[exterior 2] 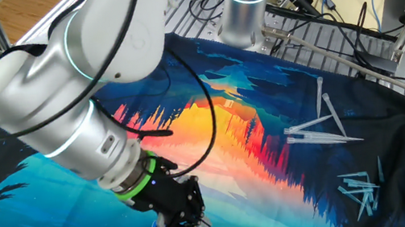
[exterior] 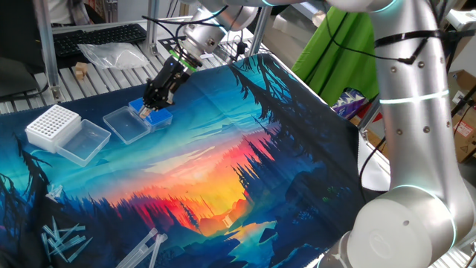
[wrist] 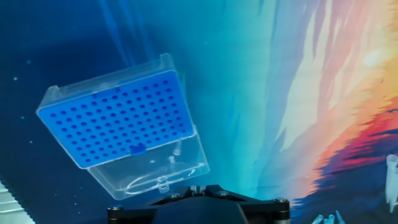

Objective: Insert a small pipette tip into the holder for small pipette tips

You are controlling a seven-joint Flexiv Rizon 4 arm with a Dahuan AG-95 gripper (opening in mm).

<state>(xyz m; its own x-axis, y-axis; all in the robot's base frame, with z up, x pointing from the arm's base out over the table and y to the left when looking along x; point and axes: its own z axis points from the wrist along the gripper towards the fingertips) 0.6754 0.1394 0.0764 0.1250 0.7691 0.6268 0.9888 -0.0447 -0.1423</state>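
The blue rack (wrist: 118,118) sits on the surface (exterior: 245,149) with its clear lid (wrist: 155,168) folded open beside it; the gripper (exterior: 154,104) hovers directly above it. The fingers are narrow or shut; whether they are holding a tip cannot be told: they are small in both fixed views, and the hand view shows only the gripper base.

Risk: if a tip is held, slight misalignment with the fine holes could make it catch the grid, bend, or shove the light rack sideways.

The hand view shows the hole grid and one cell that looks filled (wrist: 137,149). One fixed view alone shows the white rack (exterior: 52,125). The other fixed view shows spare tips (exterior 2: 319,129) lying in clusters.
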